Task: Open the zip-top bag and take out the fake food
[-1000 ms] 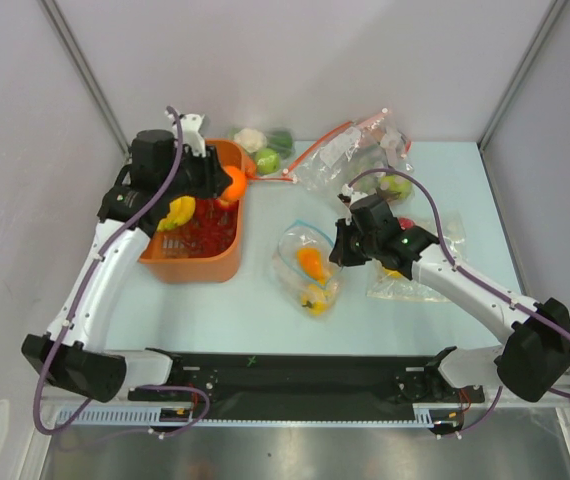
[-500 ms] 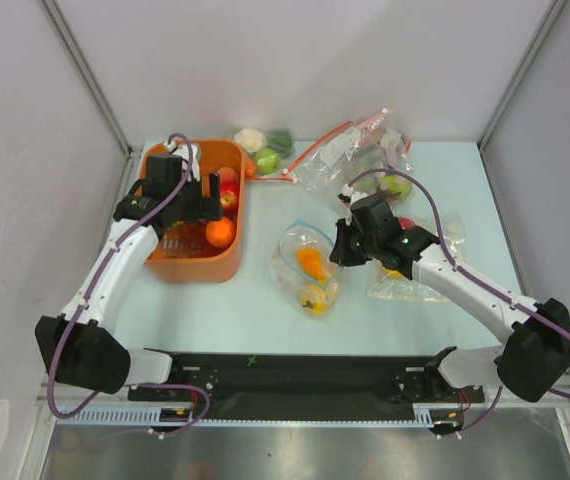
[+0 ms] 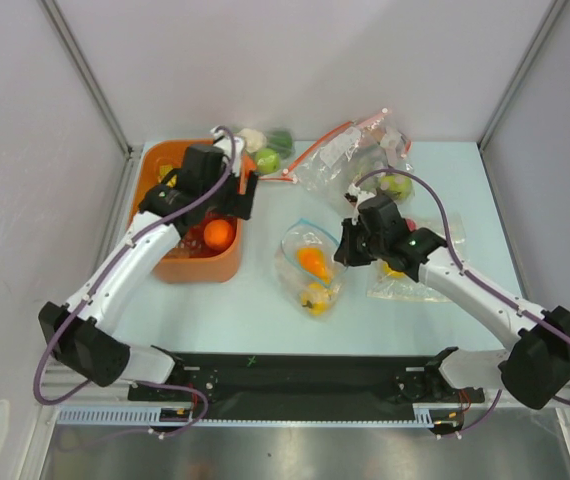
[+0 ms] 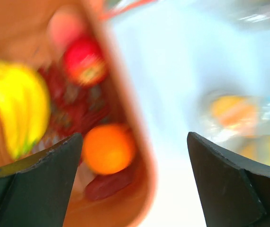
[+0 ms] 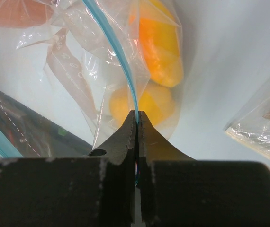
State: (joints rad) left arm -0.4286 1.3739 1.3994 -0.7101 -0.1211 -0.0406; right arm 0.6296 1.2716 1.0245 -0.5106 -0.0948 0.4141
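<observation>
The zip-top bag (image 3: pixel 308 262) lies mid-table, and my right gripper (image 3: pixel 346 246) is shut on its teal zip strip (image 5: pixel 125 71). Through the clear plastic I see two pieces of fake food, one orange (image 5: pixel 159 45) and one yellow-orange (image 5: pixel 149 101). My left gripper (image 3: pixel 237 200) hangs open and empty over the right rim of the orange basket (image 3: pixel 227 262). In the basket (image 4: pixel 142 156) lie a round orange (image 4: pixel 107 149), a yellow banana bunch (image 4: pixel 23 109) and a red apple (image 4: pixel 84 61). The left wrist view is blurred.
A clear bag with a red zip strip (image 3: pixel 350 152) and a green apple (image 3: pixel 396 185) lies at the back right. Another clear bag (image 3: pixel 410 277) sits under my right arm. Bagged vegetables (image 3: pixel 263 146) rest by the basket's back right corner. A black rail (image 3: pixel 295 375) runs along the near edge.
My left gripper opened and the round orange dropped into the basket. The left arm then swung right toward the basket's right rim. The right gripper kept its hold on the strip.
</observation>
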